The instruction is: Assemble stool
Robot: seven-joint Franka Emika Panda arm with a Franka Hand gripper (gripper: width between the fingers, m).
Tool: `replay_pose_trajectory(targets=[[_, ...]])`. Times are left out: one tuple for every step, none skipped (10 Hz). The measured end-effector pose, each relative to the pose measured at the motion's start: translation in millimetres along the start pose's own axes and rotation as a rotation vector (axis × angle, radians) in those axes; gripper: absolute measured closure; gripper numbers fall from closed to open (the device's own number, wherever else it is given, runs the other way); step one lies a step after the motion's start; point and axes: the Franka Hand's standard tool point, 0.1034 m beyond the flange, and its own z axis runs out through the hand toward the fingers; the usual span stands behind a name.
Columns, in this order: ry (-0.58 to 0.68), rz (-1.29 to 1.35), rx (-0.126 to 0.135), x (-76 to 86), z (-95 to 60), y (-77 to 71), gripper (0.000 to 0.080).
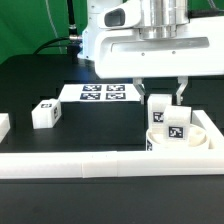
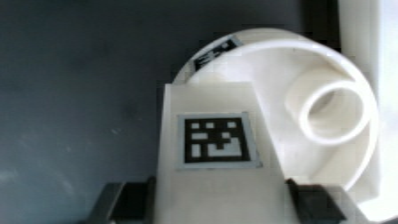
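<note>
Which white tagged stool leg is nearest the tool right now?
The chunky white plastic leg between the fingers of the tool, beside the round white seat; the other tagged leg lies apart on the black table, toward the exterior view's left.

Gripper [image 1: 166, 92] downward; jaws closed on the white leg

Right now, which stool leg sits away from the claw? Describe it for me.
Start at the marker board on the black table. Just to the exterior view's left sits a chunky white tagged leg, alone, far from the round seat.
</note>
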Motion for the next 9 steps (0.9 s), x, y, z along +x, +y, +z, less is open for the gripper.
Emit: replay_pose_trajectory(targets=[[0.007, 0.08, -0.002, -0.2, -0.1, 0.6, 0.0462], [0.006, 0.14, -0.001, 0.2, -0.3, 1.3, 0.0462], [0.005, 0.211, 0.001, 0.6, -0.6, 2.2, 0.0462], [0.005, 0.235, 0.001, 0.6, -0.6, 2.4, 0.0462], [0.003, 0.308, 0.002, 0.8, -0.7, 3.3, 0.0462], [0.001, 0.376, 0.006, 0.7, -0.8, 4.1, 0.0462], [-0.004, 0.456, 0.014, 0.2, -1.1, 5.4, 0.0462], [-0.008, 0.521, 0.021, -0.2, -1.4, 6.4, 0.0462], [-0.017, 0.653, 0.034, -0.9, -1.8, 8.9, 0.0462]])
